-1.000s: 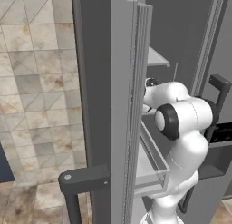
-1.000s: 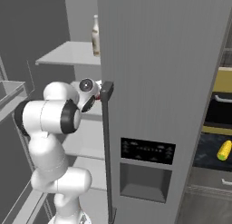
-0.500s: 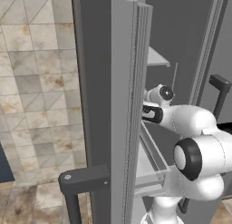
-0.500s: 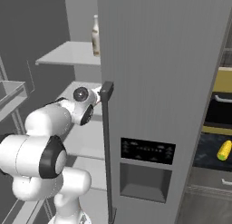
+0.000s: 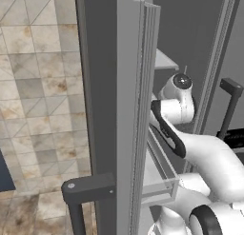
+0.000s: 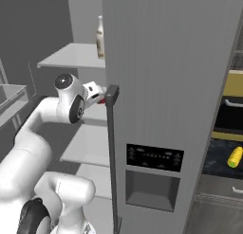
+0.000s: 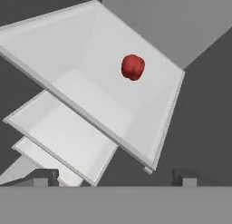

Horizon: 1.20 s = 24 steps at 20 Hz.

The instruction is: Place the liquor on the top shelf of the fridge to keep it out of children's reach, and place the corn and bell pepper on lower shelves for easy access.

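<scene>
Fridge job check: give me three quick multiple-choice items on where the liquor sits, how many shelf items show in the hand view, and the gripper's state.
1. The liquor stands:
A. on the uppermost visible fridge shelf
B. in a door bin
C. on the floor

2. In the hand view, the items on the nearest shelf number:
A. three
B. two
C. one

3. The gripper is:
A. shut on the corn
B. open, holding nothing
C. shut on the bell pepper

Answers: 1 A, the bottle stands upright on that panel. 2 C, the red bell pepper lies alone. 3 B, its fingertips stand wide apart with nothing between.

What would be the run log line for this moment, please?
gripper: open, empty | bell pepper: on lower shelf | liquor: on top shelf | corn: outside fridge
</scene>
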Tool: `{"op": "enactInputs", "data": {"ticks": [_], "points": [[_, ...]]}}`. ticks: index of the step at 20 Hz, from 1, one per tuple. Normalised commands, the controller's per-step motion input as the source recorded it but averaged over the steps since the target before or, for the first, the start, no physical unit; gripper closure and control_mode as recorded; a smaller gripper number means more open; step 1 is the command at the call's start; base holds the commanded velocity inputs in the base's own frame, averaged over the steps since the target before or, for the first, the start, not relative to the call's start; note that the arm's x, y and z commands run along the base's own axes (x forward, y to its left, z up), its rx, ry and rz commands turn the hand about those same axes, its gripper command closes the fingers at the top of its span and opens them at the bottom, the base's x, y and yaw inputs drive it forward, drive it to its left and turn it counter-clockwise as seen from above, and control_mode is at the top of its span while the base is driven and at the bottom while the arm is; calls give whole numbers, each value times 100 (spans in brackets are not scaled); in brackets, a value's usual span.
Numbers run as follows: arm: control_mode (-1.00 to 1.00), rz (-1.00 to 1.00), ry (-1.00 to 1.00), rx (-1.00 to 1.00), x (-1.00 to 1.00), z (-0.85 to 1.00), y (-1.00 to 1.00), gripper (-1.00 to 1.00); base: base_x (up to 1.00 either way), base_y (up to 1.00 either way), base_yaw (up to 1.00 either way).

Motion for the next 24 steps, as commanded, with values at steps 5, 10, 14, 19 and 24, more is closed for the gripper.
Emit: {"op": "enactInputs", "data": {"ticks": [5, 10, 14, 19, 24], "points": [[-100, -4, 6, -1, -100, 12, 2, -100, 0, 0, 0], [-100, -14, 0, 10, -85, 16, 0, -100, 0, 0, 0], [-100, -17, 0, 19, -82, 42, 0, -100, 0, 0, 0], [-100, -14, 0, 21, -74, 66, 0, -100, 0, 0, 0], [-100, -6, 0, 2, -71, 53, 0, -100, 0, 0, 0]]}}
